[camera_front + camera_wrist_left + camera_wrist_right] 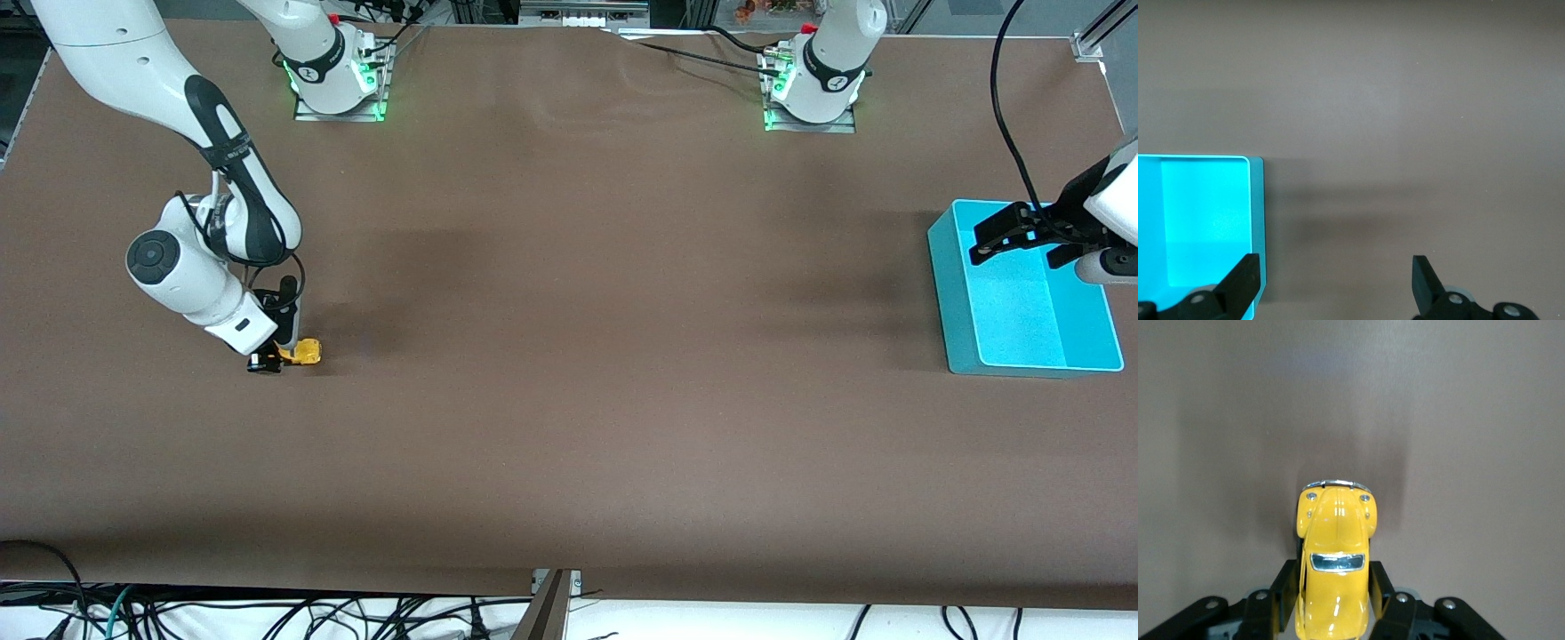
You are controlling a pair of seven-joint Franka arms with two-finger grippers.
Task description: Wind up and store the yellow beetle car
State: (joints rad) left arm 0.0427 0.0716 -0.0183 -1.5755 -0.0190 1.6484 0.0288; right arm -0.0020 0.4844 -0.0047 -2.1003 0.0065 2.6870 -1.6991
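Gripping the yellow car (307,353) by its sides, the right pincer (283,354) sits low at the desk (569,356), toward the right arm's end. In the right wrist view the car (1335,560) lies lengthwise between the two black fingers (1285,597), which press against its flanks; its rounded bonnet, chrome bumper and windscreen stick out past the fingertips, with brown desk surface all around. In the front view the car shows as a small yellow shape just beside the pincer's tip, and whether its wheels touch the desk cannot be told. The left pincer (1022,238) hangs in the air over the end of a bright blue bin (956,302), which stands on the desk toward the left arm's end, well apart from the car. The left wrist view shows this pincer (1335,283) released, its fingers (1241,283) spread wide, with one corner of the bin (1257,220) below them.
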